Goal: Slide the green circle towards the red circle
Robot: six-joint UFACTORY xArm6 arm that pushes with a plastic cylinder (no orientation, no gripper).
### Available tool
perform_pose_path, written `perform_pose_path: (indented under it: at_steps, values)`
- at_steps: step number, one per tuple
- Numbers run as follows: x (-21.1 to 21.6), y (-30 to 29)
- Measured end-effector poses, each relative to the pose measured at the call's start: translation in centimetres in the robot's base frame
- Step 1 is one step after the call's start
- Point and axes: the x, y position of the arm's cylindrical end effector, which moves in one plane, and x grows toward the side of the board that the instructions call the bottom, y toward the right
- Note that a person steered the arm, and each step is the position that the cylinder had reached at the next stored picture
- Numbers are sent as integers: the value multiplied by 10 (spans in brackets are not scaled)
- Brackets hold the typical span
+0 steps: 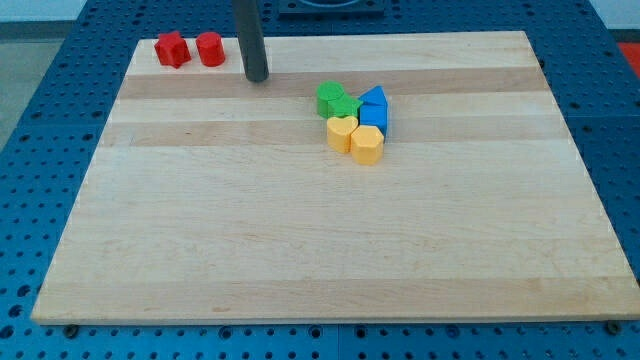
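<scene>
The green circle [329, 97] sits at the upper left of a tight cluster right of the board's centre, touching a green star-like block [347, 107]. The red circle [210, 49] stands near the view's top left, beside a red star-like block [172, 49]. My tip [258, 77] rests on the board between them, right of and a little below the red circle and left of the green circle, touching neither.
The cluster also holds a blue triangle [374, 96], a blue cube [373, 116], a yellow heart [342, 132] and a yellow hexagon-like block [367, 145]. The wooden board [320, 240] lies on a blue perforated table.
</scene>
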Motion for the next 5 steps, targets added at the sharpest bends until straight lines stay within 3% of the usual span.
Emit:
perform_pose_path:
  at_steps: [1, 2, 5]
  values:
    - [47, 2]
    - [66, 27]
    - [77, 111]
